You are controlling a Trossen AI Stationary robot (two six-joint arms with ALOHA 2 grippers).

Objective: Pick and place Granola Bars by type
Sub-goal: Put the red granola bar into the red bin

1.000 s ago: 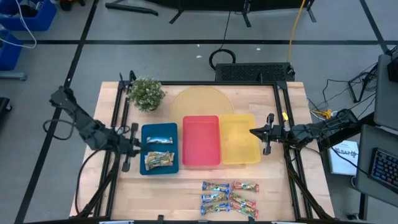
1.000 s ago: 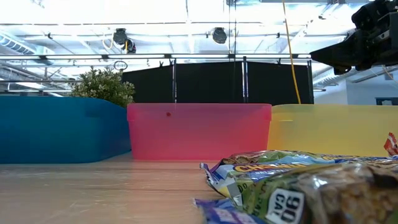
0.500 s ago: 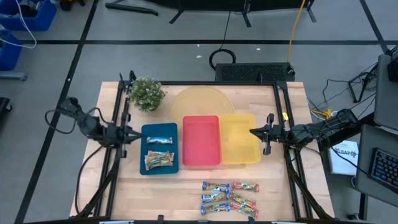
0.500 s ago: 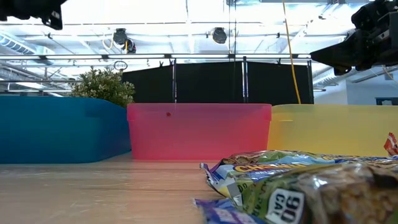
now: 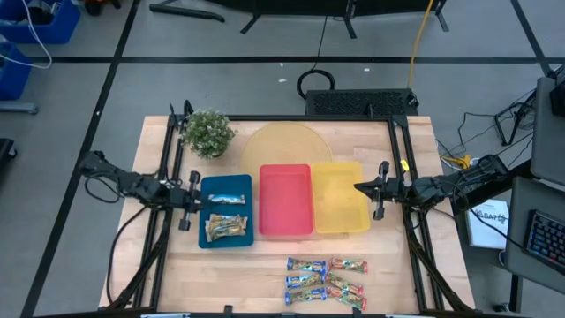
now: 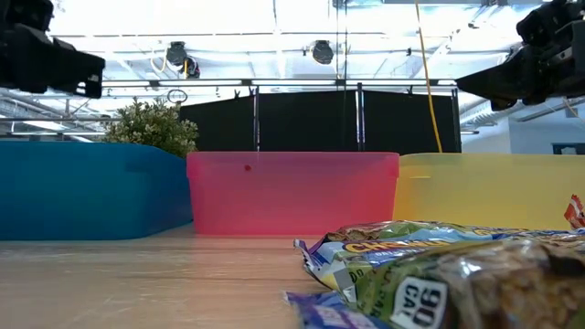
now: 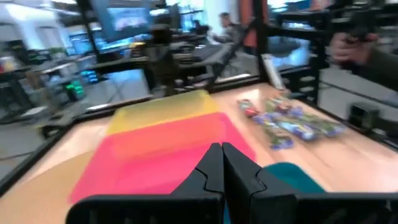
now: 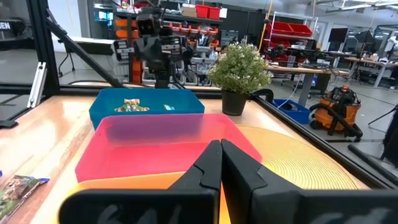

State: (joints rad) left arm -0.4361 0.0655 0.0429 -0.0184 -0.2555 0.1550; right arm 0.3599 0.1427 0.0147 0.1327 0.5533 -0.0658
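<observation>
Left claw (image 5: 188, 200) closed beside blue tray (image 5: 227, 212); bars (image 5: 226, 227) inside lie crosswise

A pale wooden table (image 5: 265, 265) is carrying blue (image 5: 204, 238), red (image 5: 285, 200) and yellow (image 5: 340, 196) trays side by side. A potted plant (image 5: 208, 132) and a round mat (image 5: 284, 144) are sitting at the far side. Loose Granola Bars (image 5: 325, 283) are lying near the front edge.

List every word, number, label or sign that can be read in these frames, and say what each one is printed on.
"90 CAL": on the wrapper of the nearest granola bar, low view.
"CH..." in yellow letters: start of a brand word on the granola bar behind it; the rest cannot be read.
Wrappers of the loose granola bars and those in the blue tray, high view: too small to read.
Screens and signs in the room, wrist views: too blurred to read.
</observation>
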